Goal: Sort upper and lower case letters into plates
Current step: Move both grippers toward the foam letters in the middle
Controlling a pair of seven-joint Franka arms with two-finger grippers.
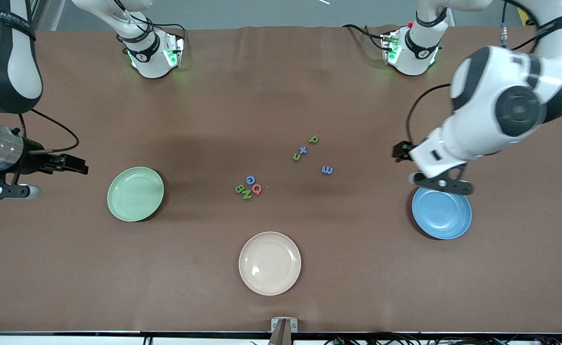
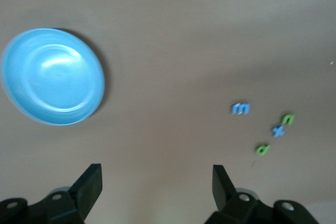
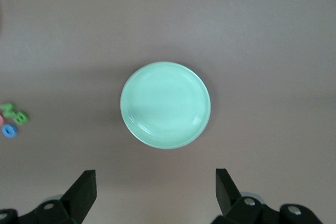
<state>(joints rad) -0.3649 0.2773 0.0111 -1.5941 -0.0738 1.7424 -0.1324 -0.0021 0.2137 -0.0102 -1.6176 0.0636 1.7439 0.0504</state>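
Left gripper (image 2: 156,184), fingers apart and empty, hangs over bare table beside the blue plate (image 1: 441,213); right gripper (image 3: 156,190), fingers apart, waits beside the mint plate (image 1: 135,193).

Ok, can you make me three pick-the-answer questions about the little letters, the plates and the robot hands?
1. Where does the small blue foam letter m lie?
A on the brown table
B in the blue plate
C in the cream plate

2. How many round plates are there?
A two
B three
C four

3. How do the left gripper jaws stand?
A shut on a letter
B open, holding nothing
C shut on a plate

Answers: 1 A, it rests on bare table. 2 B, pale mint green plate, shallow blue plate, cream-beige plate. 3 B, the gap is empty.
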